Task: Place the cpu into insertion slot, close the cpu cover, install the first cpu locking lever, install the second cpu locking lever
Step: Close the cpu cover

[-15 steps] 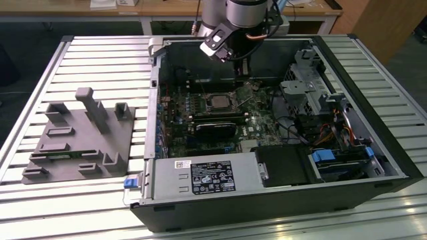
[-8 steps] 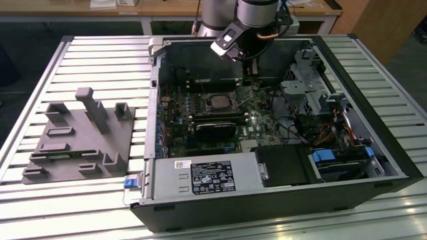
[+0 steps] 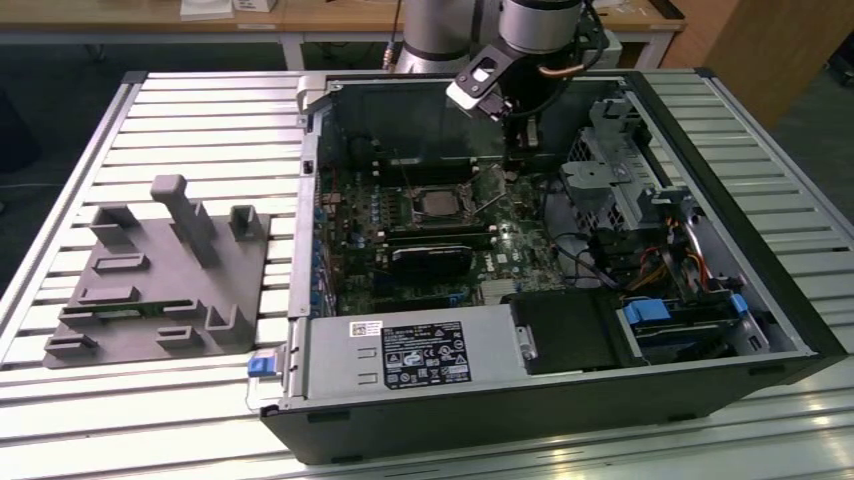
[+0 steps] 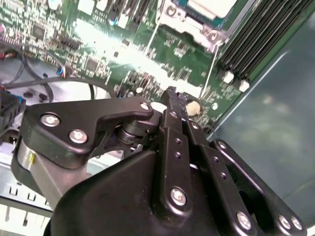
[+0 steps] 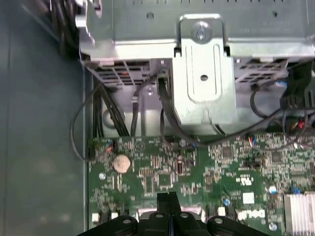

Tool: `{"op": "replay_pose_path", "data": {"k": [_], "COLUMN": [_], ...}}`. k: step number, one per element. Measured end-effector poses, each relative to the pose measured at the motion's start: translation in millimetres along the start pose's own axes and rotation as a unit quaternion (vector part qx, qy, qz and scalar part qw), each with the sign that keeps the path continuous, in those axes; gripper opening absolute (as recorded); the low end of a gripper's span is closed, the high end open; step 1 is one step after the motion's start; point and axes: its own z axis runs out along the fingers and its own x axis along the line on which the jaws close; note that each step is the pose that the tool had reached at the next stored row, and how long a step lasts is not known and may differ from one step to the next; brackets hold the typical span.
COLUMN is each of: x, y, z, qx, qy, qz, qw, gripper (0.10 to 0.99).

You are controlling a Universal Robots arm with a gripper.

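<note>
My gripper [image 3: 523,132] hangs inside the open computer case, above the green board and behind the insertion slot [image 3: 434,203] toward the exterior view's right. Its black fingers are pressed together with nothing between them in both wrist views [image 4: 175,100] [image 5: 167,198]. In the second wrist view the pale face of the cpu [image 4: 212,6] sits in the socket, with the silvery cpu cover [image 4: 183,20] lying around it. A thin metal lever [image 4: 212,64] runs along one side of the socket and another lever [image 4: 154,35] along the other. One lever rod [image 3: 495,204] slants up beside the socket.
A long black card [image 3: 434,255] lies in front of the socket. A metal drive cage [image 5: 204,73] with cables stands to the exterior view's right, and a labelled power supply [image 3: 414,355] at the front. A grey fixture block [image 3: 160,270] lies left of the case. Black memory slots [image 4: 256,34] flank the socket.
</note>
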Motion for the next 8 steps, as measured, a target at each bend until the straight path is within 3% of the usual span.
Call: {"op": "replay_pose_path", "data": {"k": [3, 8], "x": [0.9, 1.3], "y": [5.5, 8.6], "z": [0.4, 3.1], "qx": [0.0000, 0.0000], "qy": [-0.0002, -0.0003], "qz": [0.000, 0.000], "qw": [1.0000, 1.0000], "gripper": [0.106, 0.106]}}
